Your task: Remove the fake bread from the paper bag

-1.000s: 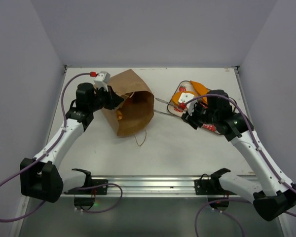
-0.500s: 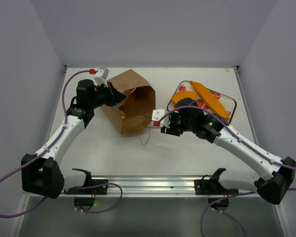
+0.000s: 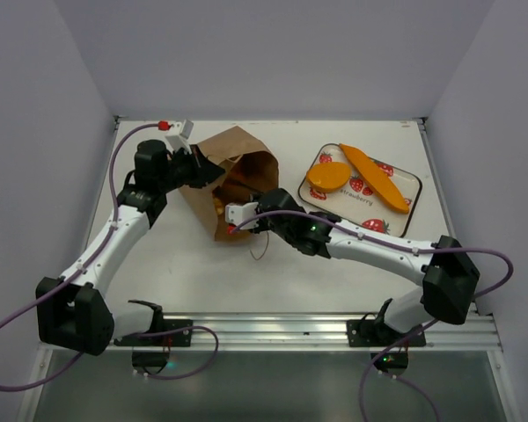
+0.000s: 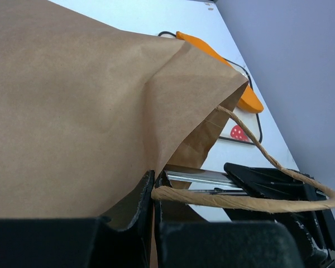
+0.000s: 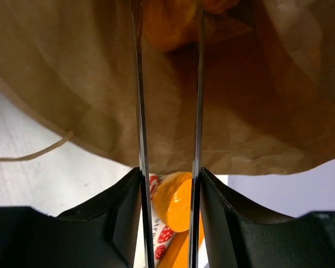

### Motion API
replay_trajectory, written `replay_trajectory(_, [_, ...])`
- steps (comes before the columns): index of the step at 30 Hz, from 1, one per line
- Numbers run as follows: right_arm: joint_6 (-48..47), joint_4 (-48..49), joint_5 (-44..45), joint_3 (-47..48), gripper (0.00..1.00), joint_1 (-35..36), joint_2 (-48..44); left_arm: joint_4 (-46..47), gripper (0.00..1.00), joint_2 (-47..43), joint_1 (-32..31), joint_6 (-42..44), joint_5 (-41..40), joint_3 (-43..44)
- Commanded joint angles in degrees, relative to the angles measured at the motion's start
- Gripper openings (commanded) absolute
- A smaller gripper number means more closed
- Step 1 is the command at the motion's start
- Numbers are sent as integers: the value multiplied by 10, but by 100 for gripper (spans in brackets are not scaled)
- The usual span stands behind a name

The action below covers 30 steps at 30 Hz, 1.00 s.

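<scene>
The brown paper bag [image 3: 238, 158] lies on its side at the table's back left, its mouth facing right. My left gripper [image 3: 213, 176] is shut on the bag's upper rim beside a twisted handle [image 4: 257, 204] and holds the mouth up; the pinched rim shows in the left wrist view [image 4: 153, 190]. My right gripper [image 3: 231, 200] is open, its long thin fingers [image 5: 139, 84] pushed into the mouth. An orange fake bread [image 5: 170, 22] lies deep inside, between the fingertips [image 5: 168, 14]. I cannot tell if the fingers touch it.
A strawberry-print tray [image 3: 403, 204] stands at the back right with a round orange bread [image 3: 327, 176] and a long orange bread [image 3: 376, 178] on it. The bag's lower handle [image 3: 257, 251] trails on the table. Grey walls close in on both sides.
My right arm has swung left from over the tray to the bag, and its fingers have gone into the mouth. The left gripper still holds the rim, with the bag lifted a little.
</scene>
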Motion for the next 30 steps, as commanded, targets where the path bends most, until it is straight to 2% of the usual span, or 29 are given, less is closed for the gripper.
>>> replay_trajectory(1, [-51, 100, 77, 29, 46, 16, 17, 13, 4, -19, 3, -17, 14, 35])
replay_trajectory(11, [-126, 200, 130, 32, 48, 31, 82, 14, 4, -26, 3, -28, 28, 39])
replay_trajectory(22, [-150, 217, 142, 68, 49, 35, 148, 25, 4, -34, 3, -46, 43, 34])
replay_trajectory(26, [-158, 223, 147, 81, 43, 35, 175, 30, 4, -37, 3, -49, 50, 30])
replay_trajectory(30, [-147, 209, 141, 89, 19, 35, 186, 30, 4, -41, 3, -48, 49, 29])
